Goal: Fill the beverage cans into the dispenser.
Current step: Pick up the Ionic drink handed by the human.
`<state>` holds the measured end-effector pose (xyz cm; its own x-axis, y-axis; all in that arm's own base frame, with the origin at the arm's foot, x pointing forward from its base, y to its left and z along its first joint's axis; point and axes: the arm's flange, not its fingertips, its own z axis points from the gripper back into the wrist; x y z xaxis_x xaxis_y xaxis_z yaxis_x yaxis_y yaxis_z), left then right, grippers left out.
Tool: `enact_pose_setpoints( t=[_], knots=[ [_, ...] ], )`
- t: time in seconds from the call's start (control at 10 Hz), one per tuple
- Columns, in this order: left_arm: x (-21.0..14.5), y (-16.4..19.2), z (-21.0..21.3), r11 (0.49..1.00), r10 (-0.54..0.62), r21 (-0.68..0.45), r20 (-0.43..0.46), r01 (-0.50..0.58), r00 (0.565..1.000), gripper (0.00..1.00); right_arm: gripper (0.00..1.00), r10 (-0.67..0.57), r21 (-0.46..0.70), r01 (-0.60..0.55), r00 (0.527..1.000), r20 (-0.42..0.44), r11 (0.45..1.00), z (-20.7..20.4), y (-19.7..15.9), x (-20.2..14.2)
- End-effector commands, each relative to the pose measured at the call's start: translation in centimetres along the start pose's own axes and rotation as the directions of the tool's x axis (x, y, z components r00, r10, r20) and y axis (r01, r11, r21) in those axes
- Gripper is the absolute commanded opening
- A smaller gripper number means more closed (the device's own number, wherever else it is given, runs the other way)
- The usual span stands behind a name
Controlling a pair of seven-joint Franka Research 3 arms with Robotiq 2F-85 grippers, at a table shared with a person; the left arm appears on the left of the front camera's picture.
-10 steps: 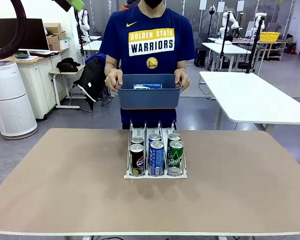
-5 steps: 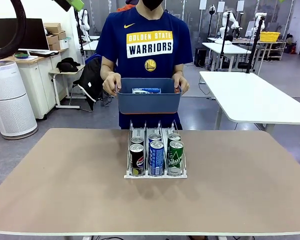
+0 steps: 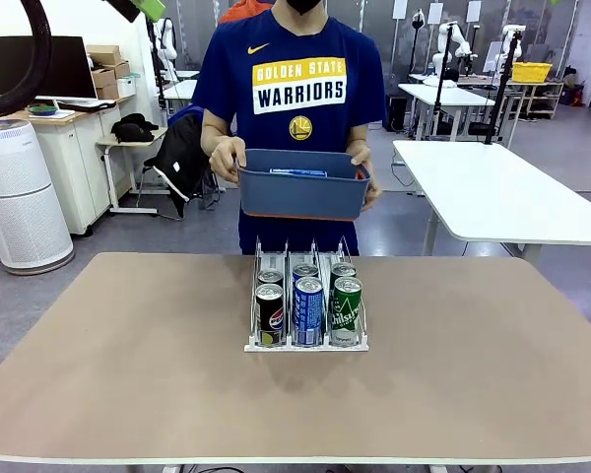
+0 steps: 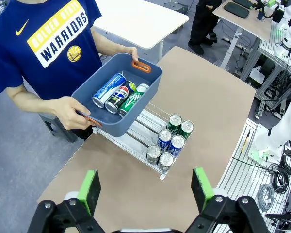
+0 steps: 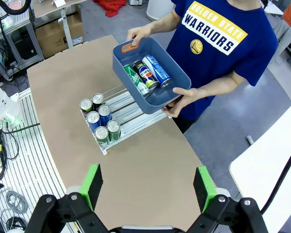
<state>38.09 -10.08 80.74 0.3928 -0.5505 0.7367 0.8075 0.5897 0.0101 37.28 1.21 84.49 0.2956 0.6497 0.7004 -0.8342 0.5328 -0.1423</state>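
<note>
Left pincer (image 4: 145,187) and right pincer (image 5: 148,183) wide open, empty, above the counter (image 3: 128,355); dispenser (image 3: 305,347) mid-counter, six beverage cans (image 3: 308,311) at its front; loose cans (image 4: 119,95) lie in the person's tub (image 3: 300,197), each best gripped mid-body, uprighted, loaded into the rear lanes.

- Your bench (image 3: 128,374) is tan, with rounded corners.
- A person (image 3: 291,99) in a blue shirt stands at its far side.
- A blue-grey tub (image 3: 300,194) is up before them.
- White purifier (image 3: 20,192), far left.
</note>
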Motion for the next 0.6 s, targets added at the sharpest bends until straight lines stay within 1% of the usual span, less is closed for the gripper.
enact_pose_setpoints(
  t=[0.0,0.5],
  knots=[
    [-0.19,0.05,0.11,1.000,0.009,0.004,0.000,-0.009,1.000,1.00,1.00,0.000,0.001,0.000,1.000,0.005,1.000,0.11,0.03,0.05],
    [-0.19,0.05,0.11,1.000,0.009,0.004,0.000,-0.009,1.000,1.00,1.00,0.000,0.001,0.000,1.000,0.005,1.000,0.11,0.03,0.05]
  ],
)
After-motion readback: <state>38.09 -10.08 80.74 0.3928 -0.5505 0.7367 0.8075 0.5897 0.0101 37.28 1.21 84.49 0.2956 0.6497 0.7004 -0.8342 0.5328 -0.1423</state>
